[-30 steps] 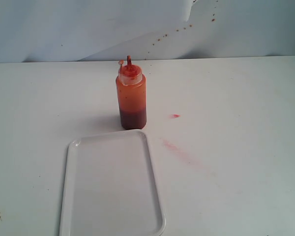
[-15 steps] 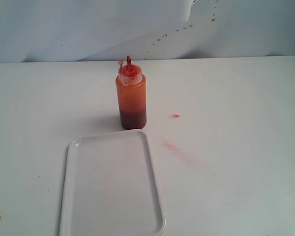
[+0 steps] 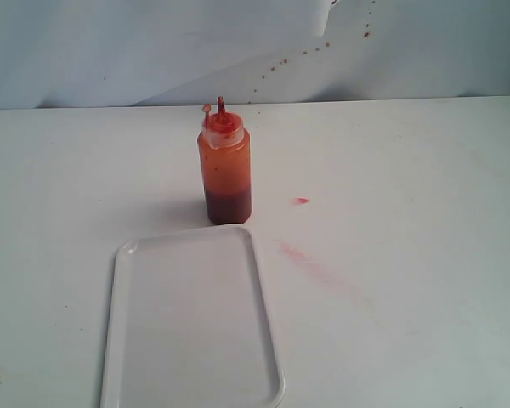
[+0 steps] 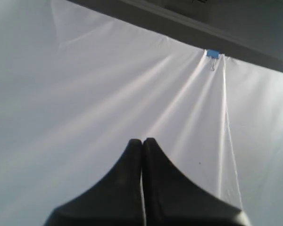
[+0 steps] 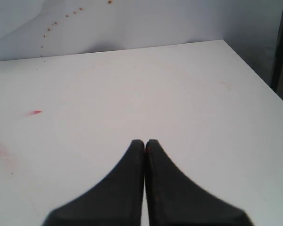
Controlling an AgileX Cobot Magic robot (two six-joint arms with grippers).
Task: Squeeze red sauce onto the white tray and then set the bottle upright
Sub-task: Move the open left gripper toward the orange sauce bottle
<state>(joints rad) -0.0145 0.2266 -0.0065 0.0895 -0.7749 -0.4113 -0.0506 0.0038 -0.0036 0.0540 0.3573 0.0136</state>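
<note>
The bottle (image 3: 225, 166) stands upright on the white table just behind the white tray (image 3: 191, 323). It is translucent orange-red with a pointed red nozzle, and dark red sauce (image 3: 229, 206) fills its lowest part. No sauce shows on the tray's surface. Neither gripper appears in the exterior view. My left gripper (image 4: 142, 141) is shut and empty, facing a white cloth backdrop. My right gripper (image 5: 145, 141) is shut and empty above the table's right part, far from the bottle.
A small red drop (image 3: 302, 201) and a faint pinkish smear (image 3: 296, 252) mark the table right of the bottle. Both the drop (image 5: 34, 112) and the smear (image 5: 0, 150) also show in the right wrist view. The table's right edge (image 5: 254, 70) is near. A blue clip (image 4: 212, 53) holds the backdrop.
The whole exterior picture has shifted very slightly; the bottle, tray and smears keep their places relative to each other. No gripper enters that view.
</note>
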